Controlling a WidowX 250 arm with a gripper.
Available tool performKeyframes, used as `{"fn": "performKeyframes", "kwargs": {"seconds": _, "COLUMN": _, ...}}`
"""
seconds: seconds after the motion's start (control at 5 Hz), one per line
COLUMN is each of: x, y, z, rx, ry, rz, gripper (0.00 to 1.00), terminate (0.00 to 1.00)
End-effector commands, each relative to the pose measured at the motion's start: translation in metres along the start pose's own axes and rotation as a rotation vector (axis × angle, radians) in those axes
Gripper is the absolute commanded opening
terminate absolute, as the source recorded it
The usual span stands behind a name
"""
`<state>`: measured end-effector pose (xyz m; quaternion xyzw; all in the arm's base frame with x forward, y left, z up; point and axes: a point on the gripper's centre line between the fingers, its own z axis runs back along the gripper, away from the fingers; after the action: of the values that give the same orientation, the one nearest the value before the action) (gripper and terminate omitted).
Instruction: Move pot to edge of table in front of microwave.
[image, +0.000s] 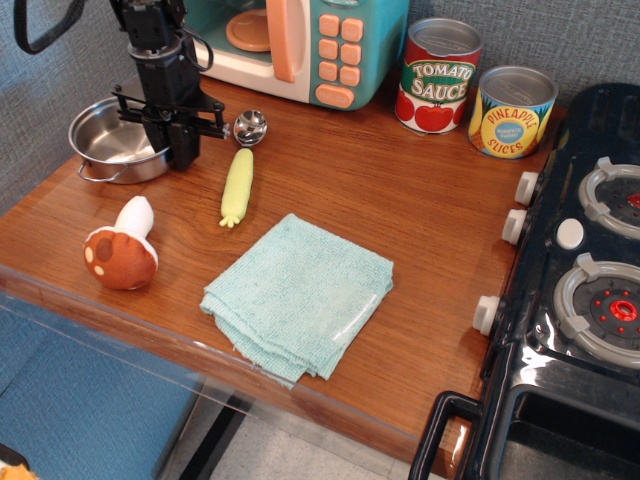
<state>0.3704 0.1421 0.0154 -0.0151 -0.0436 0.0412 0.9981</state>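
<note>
The shiny steel pot (112, 142) sits flat on the brown table (400, 200) near its left edge, in front of and left of the teal and cream microwave (330, 45). My gripper (181, 152) hangs straight down at the pot's right rim. Its fingers are close together on the rim and seem to pinch it. One wire handle shows at the pot's front left; the right rim is hidden behind the fingers.
A metal spoon (250, 125) with a yellow-green handle lies just right of the gripper. A toy mushroom (120, 255) lies in front of the pot and a teal cloth (298, 295) mid-table. Two cans (437, 75) stand at the back, with the black stove (580, 290) to the right.
</note>
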Motion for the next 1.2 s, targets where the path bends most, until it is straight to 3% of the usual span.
{"fn": "performKeyframes", "kwargs": {"seconds": 0.0, "x": -0.017, "y": 0.014, "z": 0.075, "rx": 0.045, "ry": -0.185, "rz": 0.01, "gripper": 1.0, "terminate": 0.0}}
{"fn": "performKeyframes", "kwargs": {"seconds": 0.2, "x": -0.024, "y": 0.01, "z": 0.096, "rx": 0.046, "ry": -0.219, "rz": 0.018, "gripper": 1.0, "terminate": 0.0}}
{"fn": "performKeyframes", "kwargs": {"seconds": 0.4, "x": -0.029, "y": 0.003, "z": 0.095, "rx": 0.109, "ry": -0.173, "rz": -0.035, "gripper": 1.0, "terminate": 0.0}}
{"fn": "performKeyframes", "kwargs": {"seconds": 1.0, "x": -0.029, "y": 0.003, "z": 0.095, "rx": 0.109, "ry": -0.173, "rz": -0.035, "gripper": 1.0, "terminate": 0.0}}
